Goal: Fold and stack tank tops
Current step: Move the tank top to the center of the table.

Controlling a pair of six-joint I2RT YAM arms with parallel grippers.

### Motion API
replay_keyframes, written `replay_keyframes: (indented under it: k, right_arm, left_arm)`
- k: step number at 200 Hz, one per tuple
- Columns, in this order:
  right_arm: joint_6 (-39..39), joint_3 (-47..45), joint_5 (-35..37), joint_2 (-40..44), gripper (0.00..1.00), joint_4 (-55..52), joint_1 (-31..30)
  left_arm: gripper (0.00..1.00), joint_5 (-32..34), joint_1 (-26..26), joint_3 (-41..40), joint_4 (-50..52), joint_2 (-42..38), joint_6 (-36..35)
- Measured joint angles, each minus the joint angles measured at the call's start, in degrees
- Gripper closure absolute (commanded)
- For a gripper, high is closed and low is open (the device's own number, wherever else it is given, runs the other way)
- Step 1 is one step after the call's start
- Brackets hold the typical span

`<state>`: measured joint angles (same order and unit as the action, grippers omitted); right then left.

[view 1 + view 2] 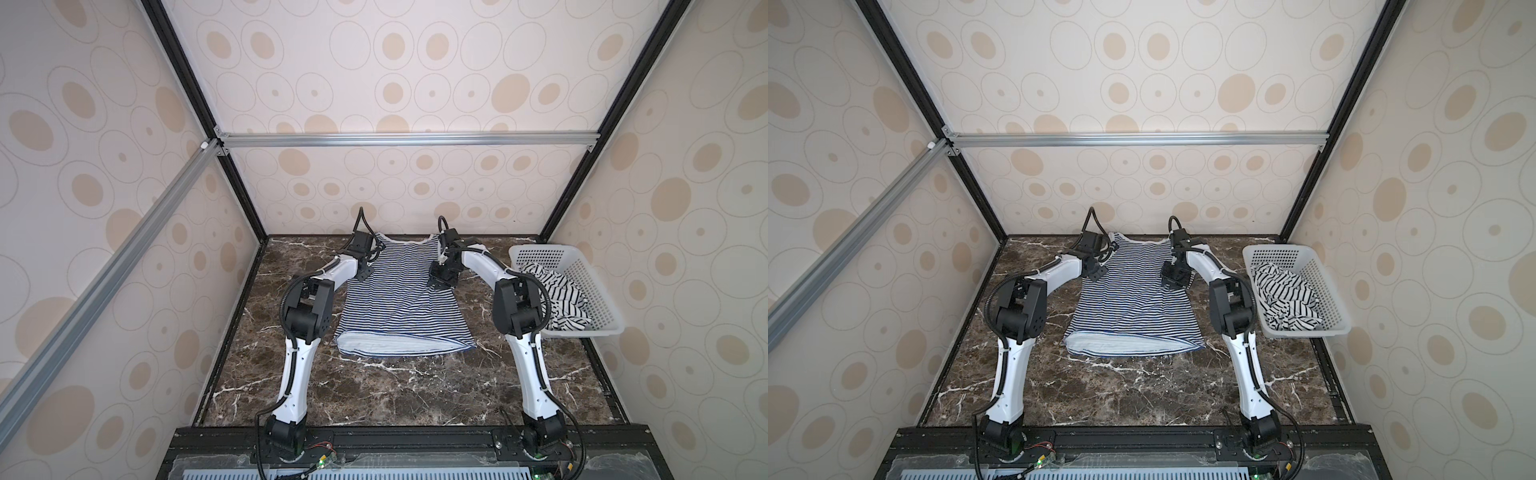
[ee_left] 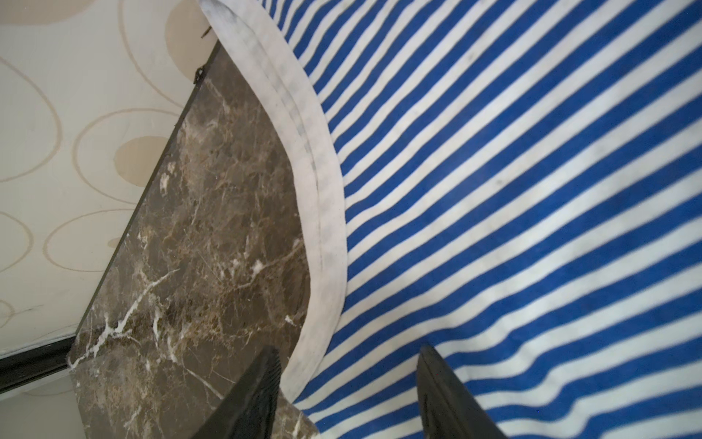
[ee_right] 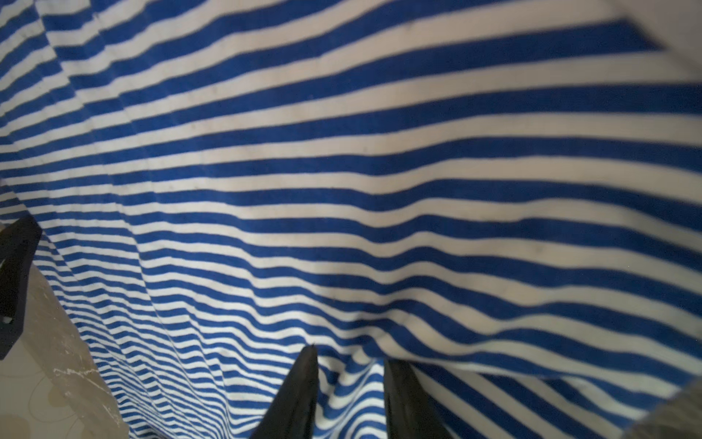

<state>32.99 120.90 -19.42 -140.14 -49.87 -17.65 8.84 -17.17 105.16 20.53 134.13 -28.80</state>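
Counter [image 1: 374, 386] holds a blue striped top [image 1: 401, 307] by its back edge; left gripper [image 2: 348, 351] apart, right gripper [image 3: 351, 357] pinching it.

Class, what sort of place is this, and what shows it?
Probably a robot test booth, not a home: a left arm and right arm mounted at a marble table, a metal frame holding wallpapered panels, and a top laid out.

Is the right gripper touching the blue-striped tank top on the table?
Touching. In the right wrist view, the blue-striped tank top bunches up between the fingers of the right gripper, with wrinkles running out from them.
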Motion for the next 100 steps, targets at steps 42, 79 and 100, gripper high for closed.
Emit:
replay_keyframes:
  k: [42,79,100]
  right_arm:
    - [-0.37,-11.91,-1.40,9.90,0.65,3.19,-0.46]
    - [-0.79,-22.75,-1.36,23.15,0.64,5.92,-3.50]
    - [-0.94,-30.10,-1.31,28.98,0.64,7.76,-5.09]
  left_arm:
    - [0.38,-5.84,0.15,-1.14,4.33,-3.34,3.08]
    - [0.37,-9.99,0.15,-13.42,4.26,-17.81,4.63]
    - [0.37,-11.78,-0.35,-21.66,3.23,-26.77,4.81]
